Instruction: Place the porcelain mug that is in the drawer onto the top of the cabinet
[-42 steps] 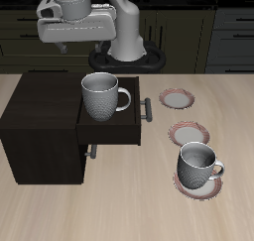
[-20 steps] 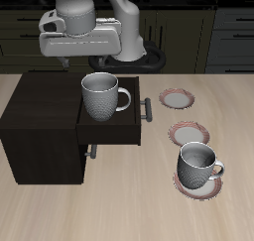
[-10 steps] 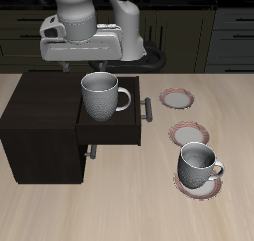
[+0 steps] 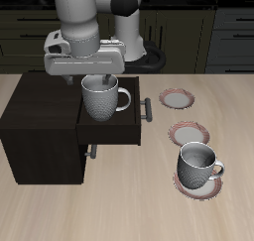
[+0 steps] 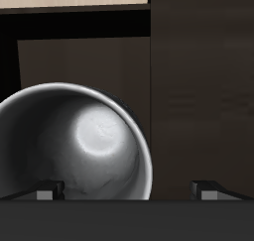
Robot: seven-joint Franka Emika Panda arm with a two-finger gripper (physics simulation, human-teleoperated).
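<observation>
Lowered, the wide-open gripper (image 4: 99,83) hovers over the porcelain mug (image 4: 102,98) above the wooden table (image 4: 149,200).

End effector (image 4: 96,80) above porcelain mug (image 4: 102,98) — mug in open drawer (image 4: 112,126)

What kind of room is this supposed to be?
Probably a simulated kitchen: dark kitchen units line the back, and a wooden table holds plates and a porcelain mug in an open drawer.

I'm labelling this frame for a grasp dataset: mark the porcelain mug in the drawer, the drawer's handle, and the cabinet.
porcelain mug (image 4: 101,100): exterior view, on its speckled outer wall.
drawer handle (image 4: 147,108): exterior view, on the grey metal bar.
cabinet (image 4: 40,98): exterior view, on its bare flat top.
</observation>
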